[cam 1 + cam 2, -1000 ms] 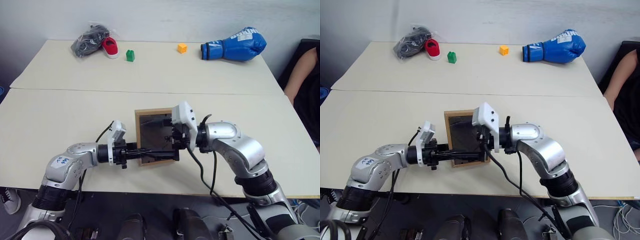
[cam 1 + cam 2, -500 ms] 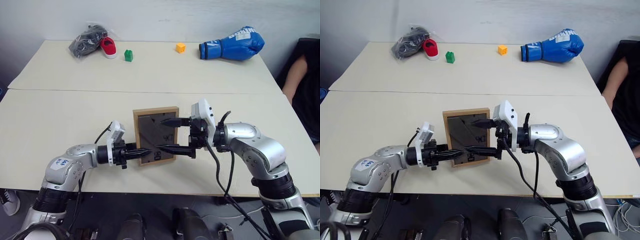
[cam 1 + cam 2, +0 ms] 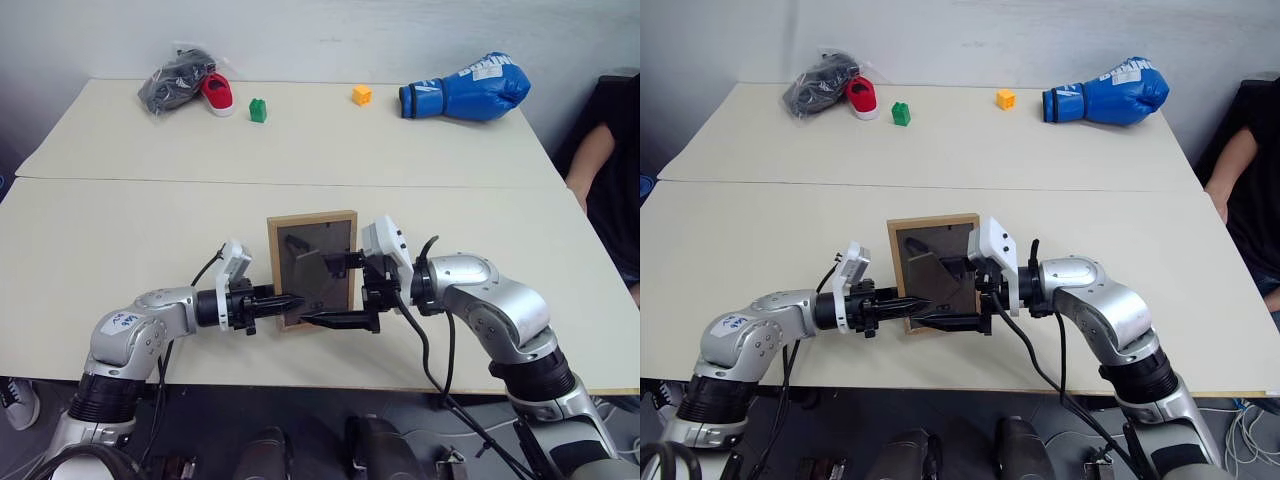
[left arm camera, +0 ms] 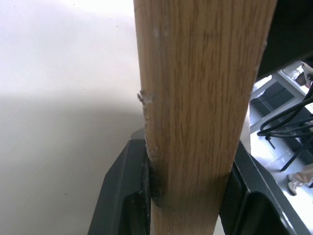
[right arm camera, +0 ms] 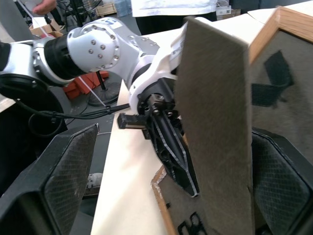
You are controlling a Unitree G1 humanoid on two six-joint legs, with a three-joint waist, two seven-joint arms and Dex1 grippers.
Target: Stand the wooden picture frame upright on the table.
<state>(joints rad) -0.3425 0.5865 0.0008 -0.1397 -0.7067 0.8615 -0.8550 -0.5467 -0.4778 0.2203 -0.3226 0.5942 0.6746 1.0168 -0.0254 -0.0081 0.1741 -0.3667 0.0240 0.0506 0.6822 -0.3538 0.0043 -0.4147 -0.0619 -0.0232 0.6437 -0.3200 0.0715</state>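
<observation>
A small picture frame (image 3: 311, 268) with a light wood border stood tilted near the front edge of a cream surface (image 3: 120, 220), its dark back panel facing the camera. A grey fold-out stand (image 3: 318, 278) hung partly open from that back panel.

The left gripper (image 3: 290, 300) reached in level from the left and was clamped on the frame's lower left corner; the left wrist view showed the wooden edge (image 4: 200, 98) pinched between its two black fingers (image 4: 122, 196).

The right gripper (image 3: 335, 290) reached in from the right with its fingers spread wide apart, one by the frame's right edge and the other lower, running across in front of the frame's lower part. In the right wrist view the fold-out stand stood between those spread fingers, and whether they touched it could not be told.

At the far side of the surface lay a dark bundle with a red shoe (image 3: 218, 94), a green block (image 3: 258, 110), an orange block (image 3: 361, 95) and a blue boxing glove (image 3: 465, 88), all well apart from the frame. A person's arm (image 3: 590, 160) showed at the right edge.
</observation>
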